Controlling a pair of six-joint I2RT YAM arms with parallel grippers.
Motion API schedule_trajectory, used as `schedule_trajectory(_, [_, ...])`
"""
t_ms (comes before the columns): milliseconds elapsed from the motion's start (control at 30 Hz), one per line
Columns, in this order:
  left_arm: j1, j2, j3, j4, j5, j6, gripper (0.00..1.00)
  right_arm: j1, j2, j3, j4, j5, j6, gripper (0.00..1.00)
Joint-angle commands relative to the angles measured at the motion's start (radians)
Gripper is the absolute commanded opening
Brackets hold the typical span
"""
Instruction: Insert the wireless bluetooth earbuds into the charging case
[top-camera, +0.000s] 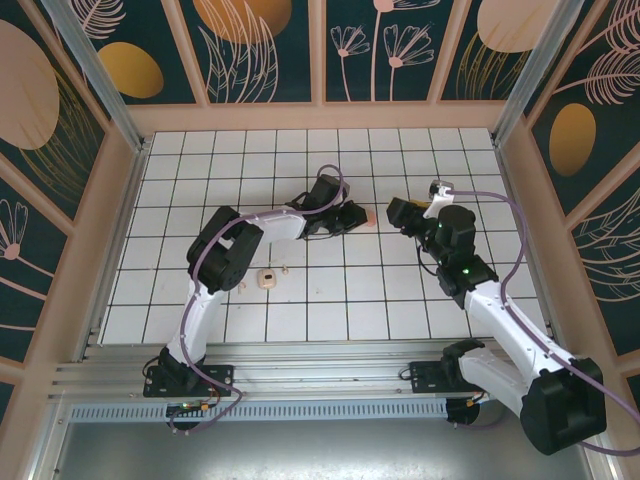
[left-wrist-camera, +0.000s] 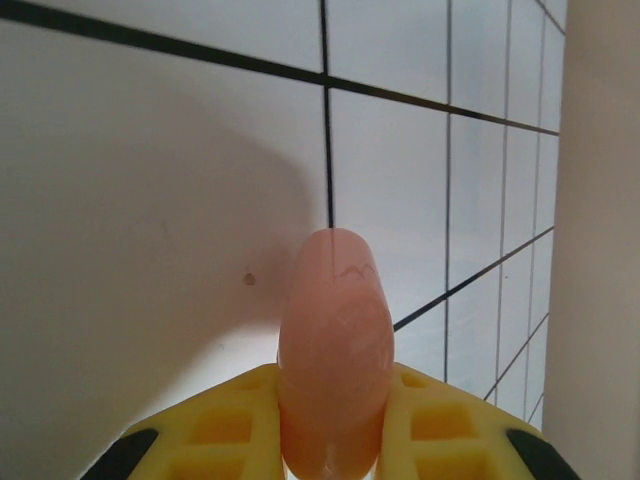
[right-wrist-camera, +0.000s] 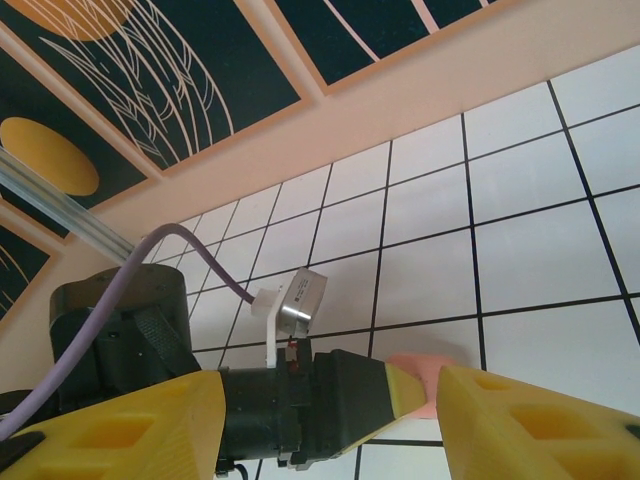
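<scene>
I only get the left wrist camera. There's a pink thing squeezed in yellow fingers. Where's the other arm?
Observer: The right gripper is straight across from it, pointing at the pink thing, near the middle of the tiled table.
Operator: Is it grabbing too?
Observer: No. In the right wrist view its yellow fingers stand wide apart and hold nothing.
Operator: Is anything else lying around?
Observer: Yes, a small cream object sits on the tiles beside the left arm, nearer the bases. It's too small to tell what it is.
</scene>
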Motion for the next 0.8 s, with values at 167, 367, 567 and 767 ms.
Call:
schedule_trajectory(167, [-0.002,0.023,0.027,-0.101,-0.023,0.020,0.32,-0.009,-0.029,-0.025,0.011,0.009,0.012,0.59])
schedule_trajectory(367, [-0.001,-0.026,0.056,-0.232,-0.111,0.117,0.42,-0.009,-0.046,-0.027,0.004,0.007,0.011,0.61])
schedule_trajectory(567, [0.002,-0.125,0.091,-0.403,-0.230,0.224,0.44,-0.007,-0.081,-0.029,-0.019,0.002,0.019,0.62])
schedule_trajectory(767, [0.002,-0.325,0.016,-0.550,-0.364,0.311,0.45,-0.008,-0.135,-0.054,-0.041,-0.007,0.054,0.64])
